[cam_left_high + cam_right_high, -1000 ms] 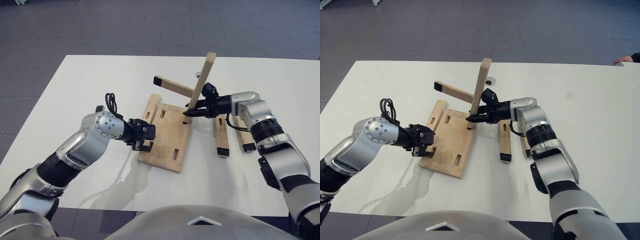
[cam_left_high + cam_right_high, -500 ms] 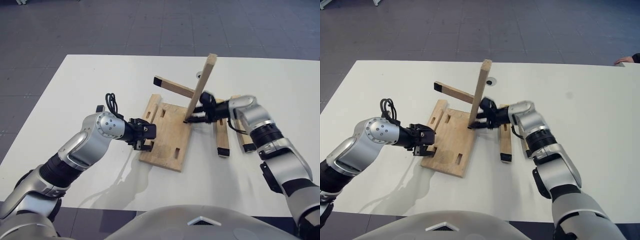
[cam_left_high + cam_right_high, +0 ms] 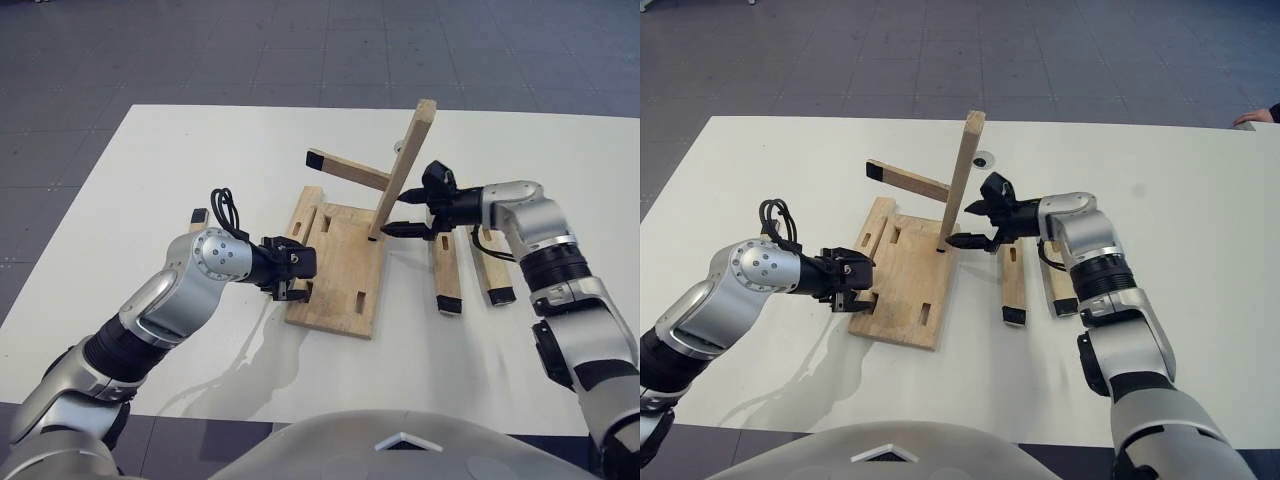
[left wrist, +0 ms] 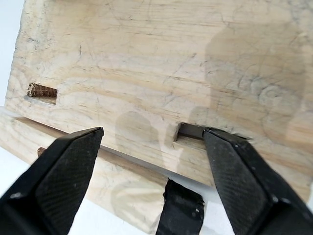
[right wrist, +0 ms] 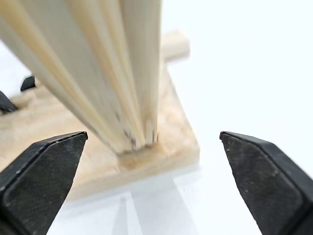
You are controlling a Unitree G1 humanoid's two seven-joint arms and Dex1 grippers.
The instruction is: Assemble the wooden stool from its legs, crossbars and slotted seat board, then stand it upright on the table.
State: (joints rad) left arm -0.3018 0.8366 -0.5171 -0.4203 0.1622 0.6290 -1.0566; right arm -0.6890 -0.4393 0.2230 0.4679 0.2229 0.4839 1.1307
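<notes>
One leg (image 3: pixel 404 165) stands in the seat board (image 3: pixel 340 275) slot. Right tool (image 3: pixel 397 214) is released beside it; left tool (image 3: pixel 296 271) released at board's edge.

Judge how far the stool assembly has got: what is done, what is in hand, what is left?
Done: one leg with its crossbar stands in a slot of the seat board. In hand: nothing gripped; the open right tool brackets that leg's base, the open left tool the board's left edge. Left: three legs lie loose on the table; the stool is not upright.
</notes>
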